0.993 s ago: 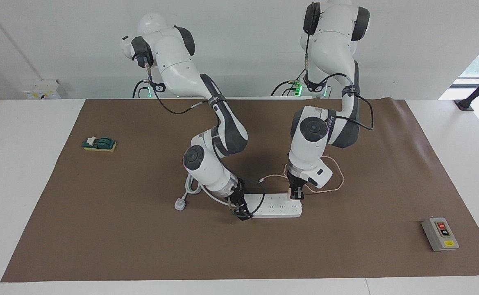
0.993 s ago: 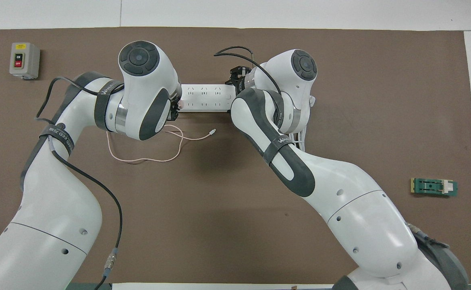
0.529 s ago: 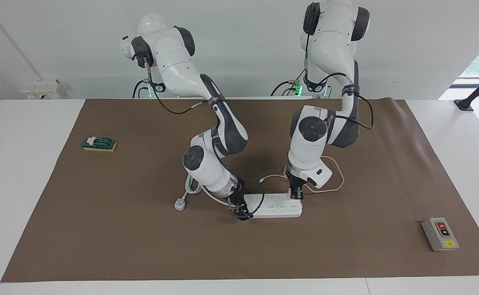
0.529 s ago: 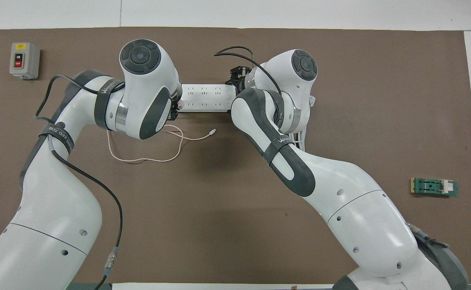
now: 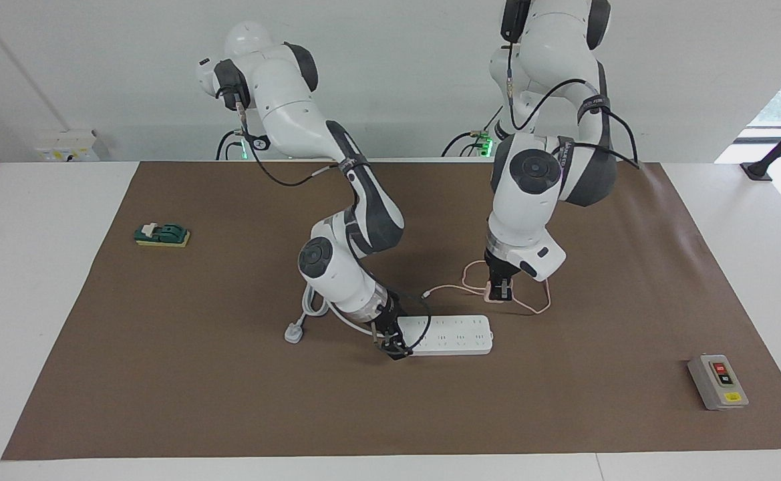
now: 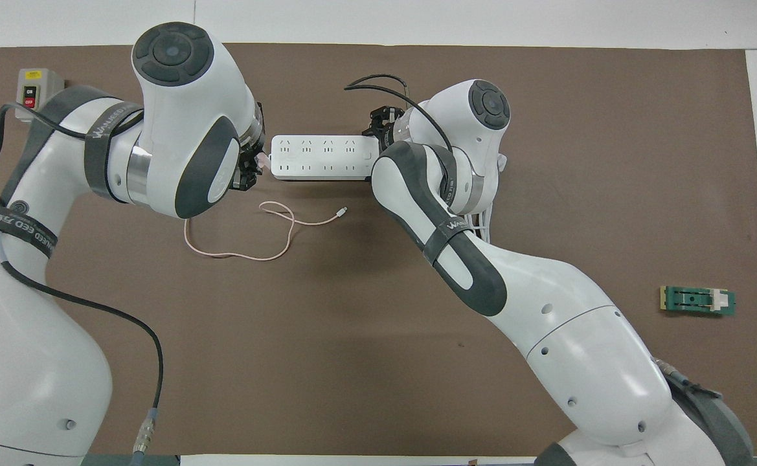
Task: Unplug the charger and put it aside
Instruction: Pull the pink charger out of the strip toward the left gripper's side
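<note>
The pale-pink charger point(image 5: 498, 296) hangs in the air, out of the white power strip point(image 5: 453, 334), with my left gripper point(image 5: 500, 288) shut on it. In the overhead view the charger point(image 6: 261, 161) peeks out beside the left gripper point(image 6: 252, 171), just off the strip's point(image 6: 320, 157) end. Its thin pink cable point(image 5: 538, 306) loops on the mat and ends in a white tip point(image 5: 425, 294). My right gripper point(image 5: 391, 345) is down at the strip's other end, where the thick cord leaves it.
A white three-pin plug point(image 5: 294, 332) and its thick cord point(image 5: 310, 304) lie by the right arm. A grey switch box point(image 5: 717, 381) sits toward the left arm's end. A small green block point(image 5: 162, 234) sits toward the right arm's end.
My left gripper has risen and drawn the charger out of the strip, moving off toward the left arm's end. The cable's loop shifted with it. The right arm and the strip have not moved.
</note>
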Robot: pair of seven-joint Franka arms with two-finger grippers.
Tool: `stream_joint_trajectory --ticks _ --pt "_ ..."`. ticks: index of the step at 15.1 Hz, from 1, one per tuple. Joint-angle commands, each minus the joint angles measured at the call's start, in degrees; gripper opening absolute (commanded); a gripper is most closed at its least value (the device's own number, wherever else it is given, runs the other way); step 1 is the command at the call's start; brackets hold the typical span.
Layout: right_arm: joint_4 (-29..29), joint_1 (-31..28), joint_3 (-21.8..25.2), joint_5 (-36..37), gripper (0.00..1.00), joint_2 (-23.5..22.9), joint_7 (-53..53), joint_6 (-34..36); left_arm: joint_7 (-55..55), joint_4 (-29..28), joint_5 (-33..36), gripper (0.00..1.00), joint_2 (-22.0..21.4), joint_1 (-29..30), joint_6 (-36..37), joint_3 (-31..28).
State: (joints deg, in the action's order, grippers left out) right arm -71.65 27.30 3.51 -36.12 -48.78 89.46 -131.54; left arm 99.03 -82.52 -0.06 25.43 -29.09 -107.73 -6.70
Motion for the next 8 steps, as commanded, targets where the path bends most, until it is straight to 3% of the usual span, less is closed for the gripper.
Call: stream_joint_trajectory --ticks 1,2,8 --pt "1.07 -1.20 -0.34 -0.71 0.55 -1.32 -2.80 -2.94 -7.16 -1.59 0.24 0.00 -2.13 0.52 0.94 0.11" --pt "1.16 -1.11 -0.34 -0.62 1.00 -1.23 -2.71 -2.67 -9.36 -1.94 -0.37 0.00 -2.57 0.87 0.94 0.20" --pt "0.46 -1.03 0.00 -0.71 1.00 2.89 -2.36 -0.93 -27.02 -6.33 -1.44 0.00 -7.05 2.01 2.08 0.11"
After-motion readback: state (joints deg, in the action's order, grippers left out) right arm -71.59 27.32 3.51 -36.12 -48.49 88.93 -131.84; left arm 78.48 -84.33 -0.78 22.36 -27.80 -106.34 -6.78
